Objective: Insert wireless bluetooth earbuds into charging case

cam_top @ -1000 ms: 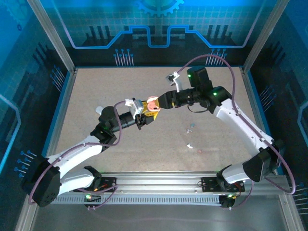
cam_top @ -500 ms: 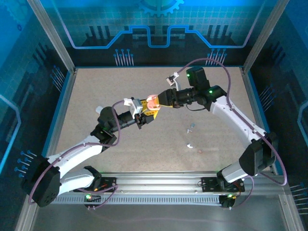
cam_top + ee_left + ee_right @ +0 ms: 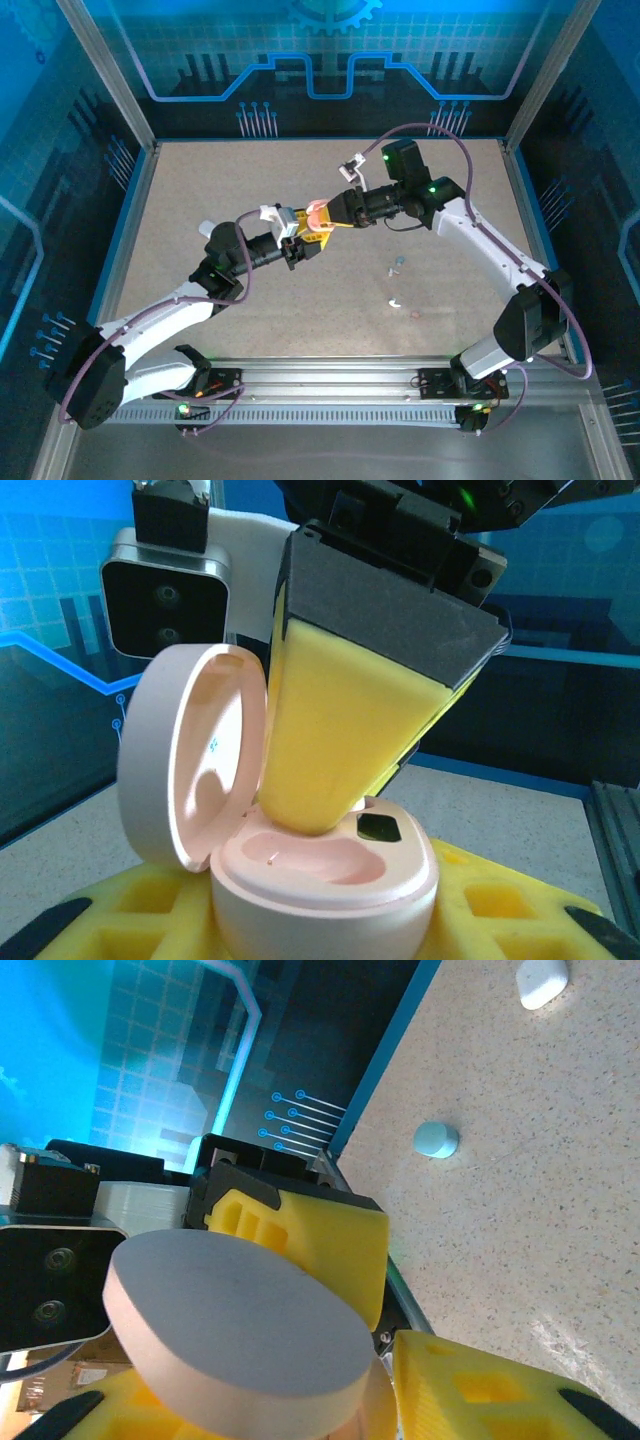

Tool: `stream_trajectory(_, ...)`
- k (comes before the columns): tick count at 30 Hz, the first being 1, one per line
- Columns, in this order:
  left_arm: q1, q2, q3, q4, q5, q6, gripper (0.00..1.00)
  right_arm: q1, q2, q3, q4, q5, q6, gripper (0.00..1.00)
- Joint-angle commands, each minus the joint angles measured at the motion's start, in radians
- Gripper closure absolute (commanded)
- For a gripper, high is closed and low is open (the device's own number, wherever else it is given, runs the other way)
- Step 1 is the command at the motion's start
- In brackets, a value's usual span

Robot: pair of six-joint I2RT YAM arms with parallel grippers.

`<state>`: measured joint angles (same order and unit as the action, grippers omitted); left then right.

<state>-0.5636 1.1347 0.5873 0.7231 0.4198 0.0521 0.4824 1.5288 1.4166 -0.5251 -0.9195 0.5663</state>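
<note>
Top view: the two arms meet above the middle of the surface. The left gripper reaches in from 8 o'clock, the right gripper from 2 o'clock, and their tips overlap at the pink charging case.

Left wrist view: the left gripper's yellow padded fingers pinch the base of the case from both sides. The case stands upright and open. Its lid is hinged back at 9 o'clock, with the pale inner face in view. A yellow finger of the right gripper slants down from 1 o'clock, and its tip rests in the pink tray of the base. A second finger shows as a sliver behind it. Whether the right gripper's fingers are spread or pressed together cannot be told, nor whether anything lies between them.

Right wrist view: the back of the lid lies between the right gripper's fingers and hides their tips.

Some small things lie loose on the surface at about 4 o'clock from the case, well apart from it. They are a pale blue bit, a whitish bit and, just beside it, a pinkish bit.
</note>
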Motion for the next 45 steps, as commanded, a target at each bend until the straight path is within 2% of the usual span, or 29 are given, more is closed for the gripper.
stream_trajectory(1, -0.007, 0.000, 0.020, 0.031, -0.025, 0.015, 0.60, 0.035, 0.016, 0.036, -0.111, 0.024, -0.059, 0.62)
stream_trajectory(5, -0.006, 0.004, 0.025, 0.021, -0.030, 0.018, 0.60, 0.047, 0.025, 0.055, -0.155, 0.063, -0.081, 0.64)
stream_trajectory(11, -0.006, 0.008, 0.022, 0.019, -0.041, 0.023, 0.58, 0.052, 0.025, 0.057, -0.137, 0.047, -0.069, 0.66)
stream_trajectory(17, -0.006, 0.011, 0.022, 0.005, -0.049, 0.034, 0.58, 0.061, 0.033, 0.095, -0.216, 0.136, -0.105, 0.66)
stream_trajectory(22, -0.006, 0.016, 0.021, 0.006, -0.048, 0.035, 0.59, 0.067, 0.034, 0.108, -0.230, 0.156, -0.110, 0.66)
stream_trajectory(28, -0.006, 0.014, 0.001, 0.044, -0.061, 0.027, 0.61, 0.051, 0.000, 0.112, -0.233, 0.208, -0.103, 0.50)
stream_trajectory(30, -0.007, 0.014, -0.005, 0.055, -0.062, 0.025, 0.61, 0.033, -0.031, 0.099, -0.214, 0.234, -0.084, 0.45)
stream_trajectory(38, -0.006, 0.011, -0.020, 0.086, -0.075, 0.018, 0.61, -0.054, -0.182, 0.026, -0.145, 0.286, -0.045, 0.38)
stream_trajectory(43, -0.006, 0.004, -0.021, 0.089, -0.073, 0.013, 0.61, -0.184, -0.364, -0.134, -0.187, 0.533, 0.040, 0.37)
stream_trajectory(45, -0.006, 0.000, -0.024, 0.093, -0.071, 0.007, 0.61, -0.283, -0.418, -0.247, -0.264, 0.619, 0.121, 0.44)
